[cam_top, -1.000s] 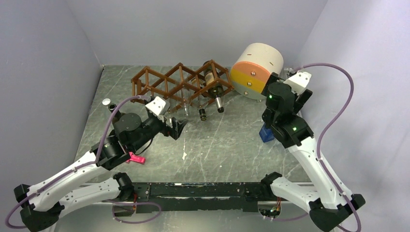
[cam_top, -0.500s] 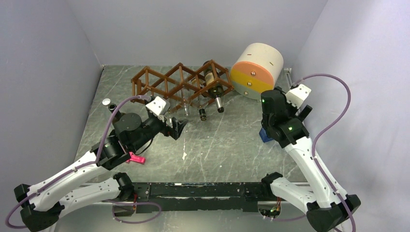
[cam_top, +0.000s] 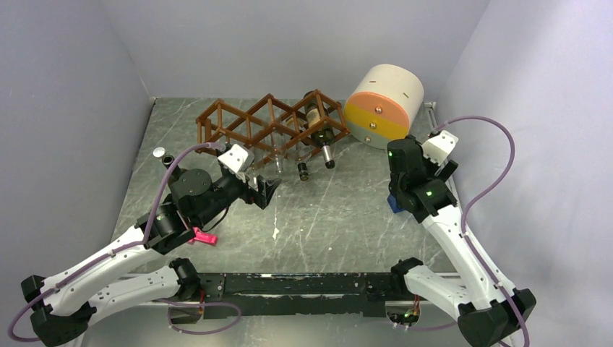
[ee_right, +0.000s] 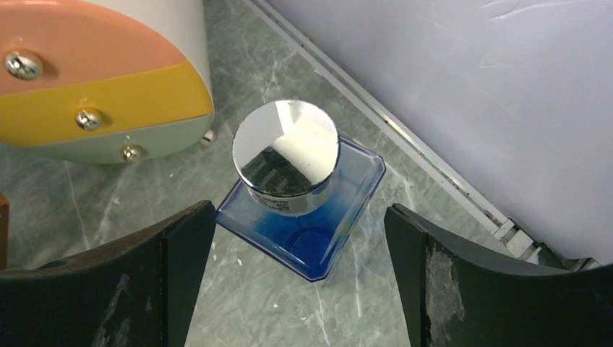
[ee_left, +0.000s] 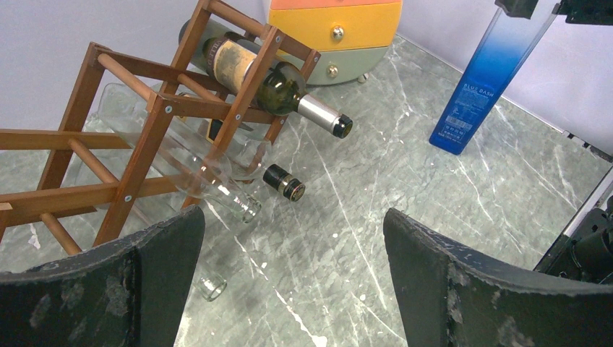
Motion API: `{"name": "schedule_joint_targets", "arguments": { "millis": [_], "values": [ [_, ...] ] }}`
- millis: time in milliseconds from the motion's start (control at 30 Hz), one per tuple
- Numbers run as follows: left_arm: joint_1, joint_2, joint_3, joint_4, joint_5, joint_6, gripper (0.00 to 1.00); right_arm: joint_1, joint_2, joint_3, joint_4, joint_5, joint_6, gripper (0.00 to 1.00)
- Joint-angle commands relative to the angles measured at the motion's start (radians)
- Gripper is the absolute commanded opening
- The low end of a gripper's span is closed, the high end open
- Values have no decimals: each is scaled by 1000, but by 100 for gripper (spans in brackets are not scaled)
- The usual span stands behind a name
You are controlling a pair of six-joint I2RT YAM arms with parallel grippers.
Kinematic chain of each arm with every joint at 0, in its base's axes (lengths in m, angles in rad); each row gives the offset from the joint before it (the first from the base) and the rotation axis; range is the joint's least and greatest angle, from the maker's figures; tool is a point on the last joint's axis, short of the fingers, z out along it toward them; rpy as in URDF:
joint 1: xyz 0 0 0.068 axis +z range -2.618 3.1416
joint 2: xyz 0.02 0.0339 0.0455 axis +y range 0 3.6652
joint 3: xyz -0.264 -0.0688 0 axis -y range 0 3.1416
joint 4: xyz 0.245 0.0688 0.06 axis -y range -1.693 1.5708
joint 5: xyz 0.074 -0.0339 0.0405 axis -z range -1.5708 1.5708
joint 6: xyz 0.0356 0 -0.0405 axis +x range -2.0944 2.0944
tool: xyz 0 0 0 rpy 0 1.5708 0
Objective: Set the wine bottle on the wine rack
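The reddish-brown wine rack (cam_top: 249, 124) (ee_left: 137, 137) stands at the back of the table. A dark green wine bottle (cam_top: 319, 129) (ee_left: 271, 79) lies in its right cell. A clear bottle (ee_left: 206, 184) and a dark bottle with a black cap (ee_left: 283, 181) poke out lower down. A blue square bottle (cam_top: 394, 202) (ee_left: 481, 83) (ee_right: 318, 231) with a silver cap (ee_right: 285, 148) stands upright near the right wall. My right gripper (ee_right: 296, 217) is open around its top, fingers apart from the glass. My left gripper (cam_top: 266, 189) (ee_left: 293, 224) is open and empty in front of the rack.
A cream, orange and yellow cylinder (cam_top: 382, 107) (ee_right: 94, 72) lies right of the rack, close to the blue bottle. A pink object (cam_top: 204, 236) sits by the left arm. Bottles stand upright at the left edge. The right wall (ee_right: 448, 94) is just behind the blue bottle.
The right arm has come down over the blue bottle. The left arm has not moved.
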Motion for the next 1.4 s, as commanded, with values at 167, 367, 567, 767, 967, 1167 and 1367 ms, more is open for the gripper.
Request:
{"name": "schedule_joint_targets", "arguments": {
  "millis": [167, 367, 567, 767, 967, 1167, 1367],
  "values": [
    [4, -7, -1, 35, 11, -2, 98, -9, -33, -23, 82, -103, -72, 65],
    [5, -1, -2, 38, 18, -4, 98, -9, -58, 12, 155, -315, -241, 50],
    [5, 4, 0, 39, 21, -6, 98, -9, -58, 72, 164, -576, -356, 43],
    [4, 8, -2, 40, 24, -8, 98, -10, -34, 77, 172, -800, -382, 39],
    [5, 12, -2, 39, 30, -8, 97, -9, -12, 77, 177, -928, -400, 37],
    [5, 22, -5, 47, 43, -12, 98, -9, -21, 100, 169, -989, -413, 34],
    [5, 59, -17, 84, 91, -41, 98, -9, -46, 107, 156, -1064, -416, 31]
  ]
}}
